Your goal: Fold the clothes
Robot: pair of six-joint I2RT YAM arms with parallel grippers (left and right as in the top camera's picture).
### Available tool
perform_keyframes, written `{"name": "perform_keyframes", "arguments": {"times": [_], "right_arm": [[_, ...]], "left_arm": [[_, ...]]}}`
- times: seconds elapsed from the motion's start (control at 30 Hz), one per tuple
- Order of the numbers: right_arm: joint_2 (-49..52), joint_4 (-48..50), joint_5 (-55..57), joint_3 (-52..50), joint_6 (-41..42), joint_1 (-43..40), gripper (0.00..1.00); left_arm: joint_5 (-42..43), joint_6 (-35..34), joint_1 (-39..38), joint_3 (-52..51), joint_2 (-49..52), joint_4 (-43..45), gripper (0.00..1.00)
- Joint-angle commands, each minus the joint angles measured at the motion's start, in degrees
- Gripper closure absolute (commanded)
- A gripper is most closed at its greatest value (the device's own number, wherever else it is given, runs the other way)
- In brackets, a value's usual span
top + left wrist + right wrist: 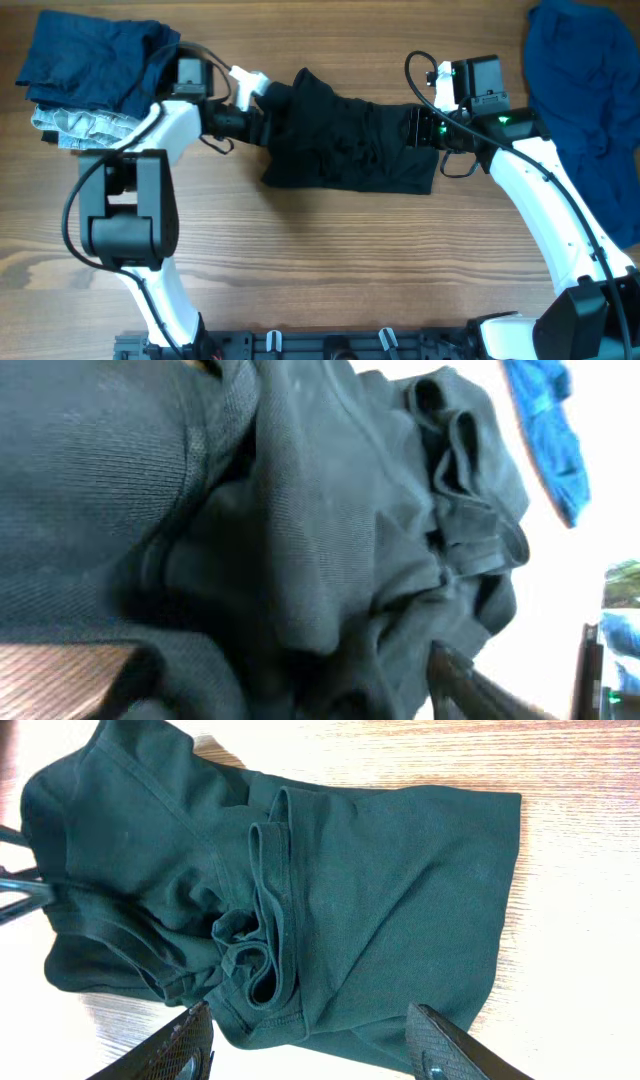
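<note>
The wood-grain table (330,260) carries everything. The right jaws stand wide, their two dark fingers (170,1045) held well above the right end of the black shirt (350,145); the cloth lies below them unpinched. The left jaws sit at the shirt's left end; the left wrist view is filled with crumpled black fabric and shows two blurred dark fingers (470,680), at the lower left and lower right, so they are open, not closed on the cloth. The shirt lies bunched and wrinkled at the table's centre, between the white left arm (175,125) and right arm (530,185); a ribbed band curls in loose folds near its middle. A royal-blue garment (585,90) spreads over the far right corner, apart from the shirt. At the far left a dark blue garment (90,55) is heaped on a grey patterned cloth (70,125), just beside the left arm.
</note>
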Motion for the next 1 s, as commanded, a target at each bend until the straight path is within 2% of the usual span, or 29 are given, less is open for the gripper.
{"name": "perform_keyframes", "arguments": {"times": [0.0,0.17,0.27,0.47,0.63,0.77,0.97], "right_arm": [[-1.2,0.0,0.3,0.7,-0.3,0.1,0.37],[-1.2,0.2,0.3,0.7,-0.4,0.1,0.37],[-1.2,0.7,0.3,0.7,-0.4,0.1,0.37],[-1.2,0.8,0.3,0.7,-0.5,0.1,0.36],[-1.2,0.7,0.3,0.7,-0.5,0.1,0.36],[-1.2,0.6,0.3,0.7,-0.4,0.1,0.36],[-2.8,1.5,-0.8,2.3,-0.3,0.0,0.36]], "left_arm": [[-7.6,0.6,-1.0,0.8,0.3,-0.2,0.79],[-6.8,-5.2,2.0,0.9,0.1,0.3,0.96],[-4.0,-5.2,3.5,1.0,-1.6,0.0,0.96],[-3.9,-7.1,2.8,1.2,-9.5,0.0,0.96],[-4.0,-7.1,-2.6,1.2,-17.4,0.1,0.96],[-4.6,-7.1,-8.6,1.2,-19.0,0.4,0.96],[-15.0,-7.1,-22.8,1.2,-16.9,3.7,0.96]]}}
